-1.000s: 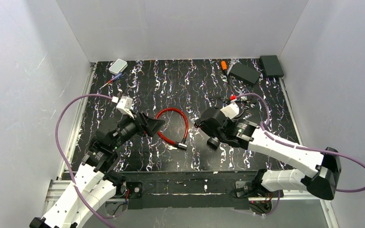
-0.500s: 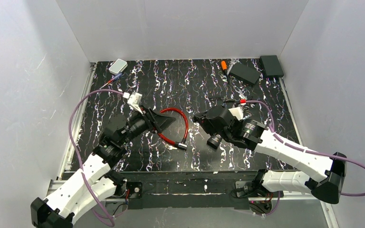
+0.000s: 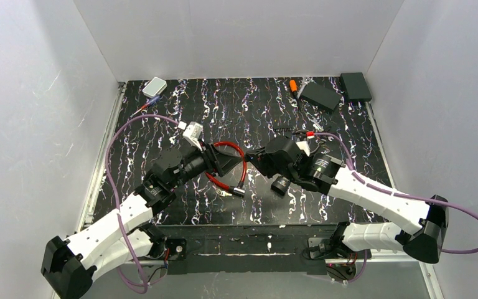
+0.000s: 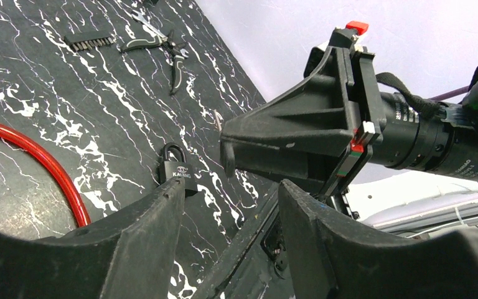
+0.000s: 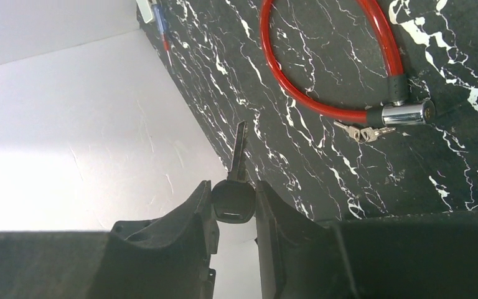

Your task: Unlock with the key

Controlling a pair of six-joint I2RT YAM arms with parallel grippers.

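My right gripper [image 5: 231,187] is shut on the black head of a key [image 5: 232,200]; the metal blade sticks out past the fingertips. It hovers above the table at mid-scene [image 3: 253,156]. My left gripper [image 4: 230,187] is open with nothing between its fingers, and its tips point at the right gripper from close by [image 3: 233,161]. A small black padlock [image 4: 175,169] lies on the table just beyond my left finger. In the top view the padlock [image 3: 280,185] sits under the right arm.
A red cable lock [image 3: 241,163] with a chrome cylinder [image 5: 406,113] and small keys [image 5: 362,132] lies between the arms. Pliers [image 4: 162,45] and a black comb [image 4: 90,40] lie farther back. A white box [image 3: 154,86], an orange screwdriver [image 3: 293,85] and black boxes [image 3: 320,95] line the far edge.
My left arm has swung right, towards the right gripper, and its jaws have narrowed. The right gripper has shifted slightly left, still holding the key.
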